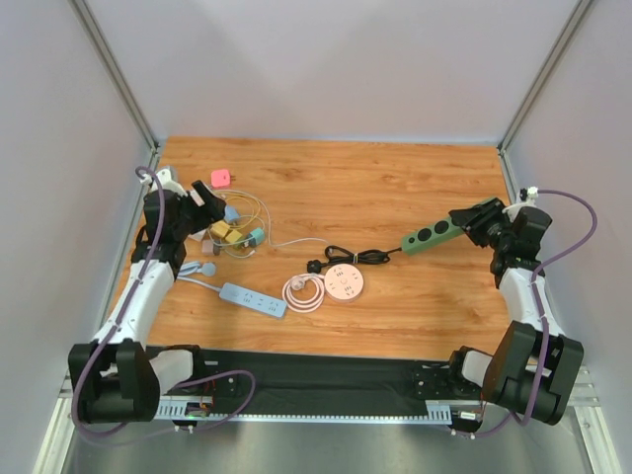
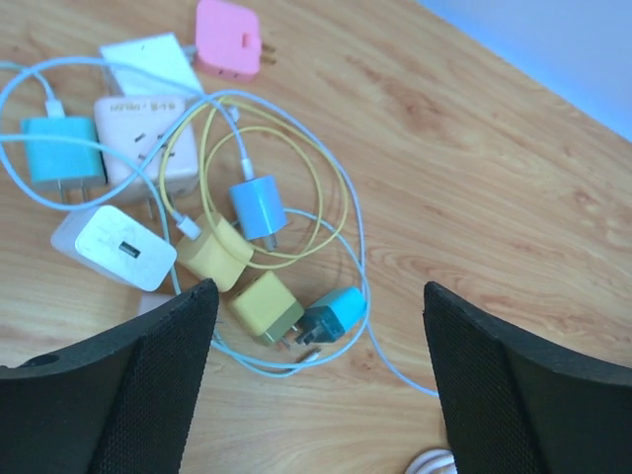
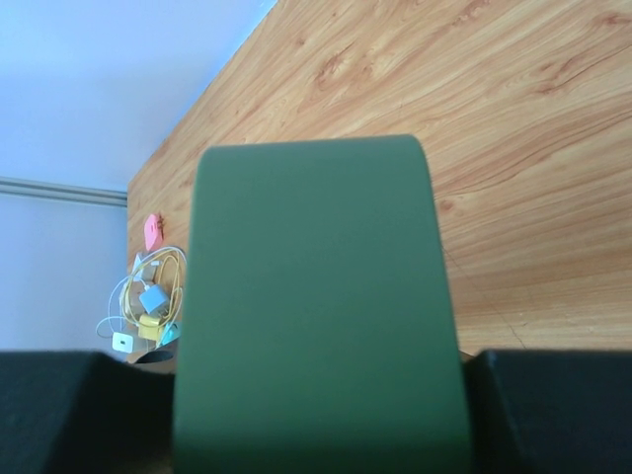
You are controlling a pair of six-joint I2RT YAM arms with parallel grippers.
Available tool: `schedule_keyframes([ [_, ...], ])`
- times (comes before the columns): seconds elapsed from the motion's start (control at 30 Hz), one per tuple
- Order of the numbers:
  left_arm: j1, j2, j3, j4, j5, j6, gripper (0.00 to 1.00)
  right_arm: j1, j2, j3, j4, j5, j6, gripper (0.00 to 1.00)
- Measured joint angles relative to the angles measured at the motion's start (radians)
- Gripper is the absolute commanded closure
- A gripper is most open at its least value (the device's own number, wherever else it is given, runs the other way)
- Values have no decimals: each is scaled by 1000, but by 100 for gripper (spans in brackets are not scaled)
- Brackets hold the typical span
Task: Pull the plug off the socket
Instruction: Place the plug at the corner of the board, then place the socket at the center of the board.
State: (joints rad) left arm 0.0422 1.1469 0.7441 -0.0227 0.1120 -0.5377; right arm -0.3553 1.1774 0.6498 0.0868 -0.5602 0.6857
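My right gripper (image 1: 472,223) is shut on the end of the green socket strip (image 1: 432,235) and holds it well above the table at the right. In the right wrist view the strip (image 3: 316,296) fills the gap between the dark fingers (image 3: 553,415). The round sockets I can see have nothing plugged in. A teal plug (image 2: 336,314) with a dark face lies on the wood below my left gripper (image 2: 316,292), whose jaws stand wide open and hold nothing. In the top view my left gripper (image 1: 209,197) hovers over the charger pile (image 1: 235,232) at the left.
The pile holds yellow (image 2: 265,306), blue (image 2: 259,205), white (image 2: 111,245) and pink (image 2: 229,38) chargers with tangled cables. A black cable (image 1: 360,257) runs from the green strip to a black plug (image 1: 316,265). A round pink socket (image 1: 345,283) and a blue strip (image 1: 253,299) lie in front.
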Motion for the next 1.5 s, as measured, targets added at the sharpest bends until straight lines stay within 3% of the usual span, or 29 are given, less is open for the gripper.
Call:
schedule_keyframes([
  [0.43,1,-296,36,-224,172,204,0,-53,49,10,44,-39,37,100],
  [0.87,1,-435,-22,-339,221,305,0,-46,381,248,86,-10,122,100],
  [1.2,1,-453,-23,-348,219,323,0,62,616,380,187,55,196,100],
  [1.5,1,-454,-23,-356,220,328,0,133,641,369,150,53,125,70],
])
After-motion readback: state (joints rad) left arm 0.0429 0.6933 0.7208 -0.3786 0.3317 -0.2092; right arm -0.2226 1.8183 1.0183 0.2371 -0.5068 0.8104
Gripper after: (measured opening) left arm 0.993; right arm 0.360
